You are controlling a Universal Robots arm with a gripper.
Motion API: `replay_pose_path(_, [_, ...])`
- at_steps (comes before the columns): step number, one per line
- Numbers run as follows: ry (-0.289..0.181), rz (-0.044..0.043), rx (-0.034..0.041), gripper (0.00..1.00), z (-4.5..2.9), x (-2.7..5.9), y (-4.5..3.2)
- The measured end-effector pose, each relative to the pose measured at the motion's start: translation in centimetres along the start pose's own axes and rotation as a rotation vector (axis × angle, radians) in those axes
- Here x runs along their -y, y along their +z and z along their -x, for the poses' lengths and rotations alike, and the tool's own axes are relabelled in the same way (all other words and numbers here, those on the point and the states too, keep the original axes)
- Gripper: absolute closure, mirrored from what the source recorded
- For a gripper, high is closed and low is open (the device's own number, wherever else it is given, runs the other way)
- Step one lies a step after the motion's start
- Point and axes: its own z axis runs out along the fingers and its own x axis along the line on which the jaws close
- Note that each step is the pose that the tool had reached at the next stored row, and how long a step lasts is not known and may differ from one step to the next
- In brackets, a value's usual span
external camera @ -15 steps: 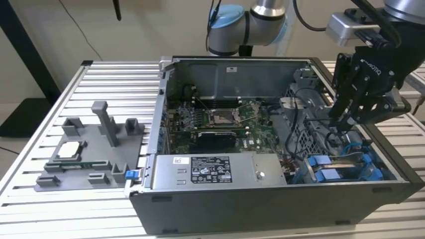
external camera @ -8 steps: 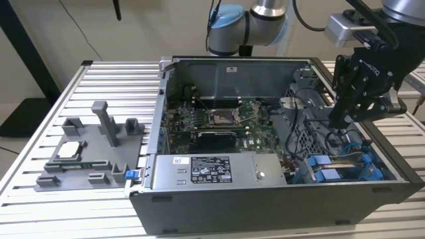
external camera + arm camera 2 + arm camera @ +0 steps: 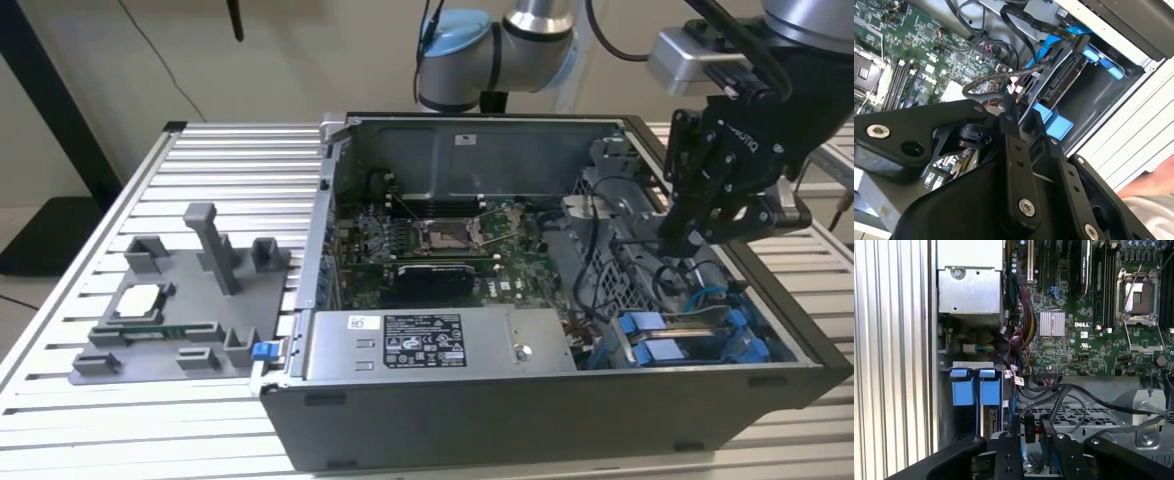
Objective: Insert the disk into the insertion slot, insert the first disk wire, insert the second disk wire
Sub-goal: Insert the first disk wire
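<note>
Disk (image 3: 1063, 82) sits in the insertion slot (image 3: 1099, 95), at the near corner of the open computer case (image 3: 534, 420) on the exterior view's right: step one judged done. Gripper (image 3: 687, 240) hovers just above, beside a loose black wire (image 3: 999, 85); jaws open. Both wires judged plugged in. Slatted aluminium table (image 3: 134, 420); plain beige wall (image 3: 294, 60) behind.

Matt grey metal case (image 3: 534, 410); insertion slot tabs (image 3: 963, 392) apparently smooth plastic.

I have the arm (image 3: 527, 35) coming in across the top of the exterior view, wrist (image 3: 801, 25) high at its right, and the black tool (image 3: 682, 240) hangs steeply down, tip leaning slightly left.
</note>
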Motion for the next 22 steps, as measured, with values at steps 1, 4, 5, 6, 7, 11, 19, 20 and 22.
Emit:
replay_pose_path(1, [0.0, -0.0009, 0.0011, 0.0, 0.0, -0.01, 0.0])
replay_pose_path(4, [0.0, -0.0055, 0.0094, 0.0, 0.01, -0.02, 0.0])
replay_pose_path(5, [0.0, -0.0078, 0.0113, 0.0, 0.01, -0.02, 0.01])
replay_pose_path(6, [-0.001, -0.0103, 0.013, 0.0, 0.01, -0.02, 0.04])
replay_pose_path(7, [-0.001, -0.0124, 0.0142, 0.0, 0.0, -0.02, 0.07])
replay_pose_path(11, [-0.001, -0.0163, 0.0156, 1.0, 0.0, -0.02, 0.09])
replay_pose_path(19, [-0.001, -0.0164, 0.0157, 1.0, -0.01, -0.02, 0.11])
replay_pose_path(20, [-0.001, -0.0164, 0.0161, 1.0, -0.03, 0.0, 0.15])
replay_pose_path(22, [-0.001, -0.0164, 0.0157, 1.0, -0.16, 0.15, 0.17])
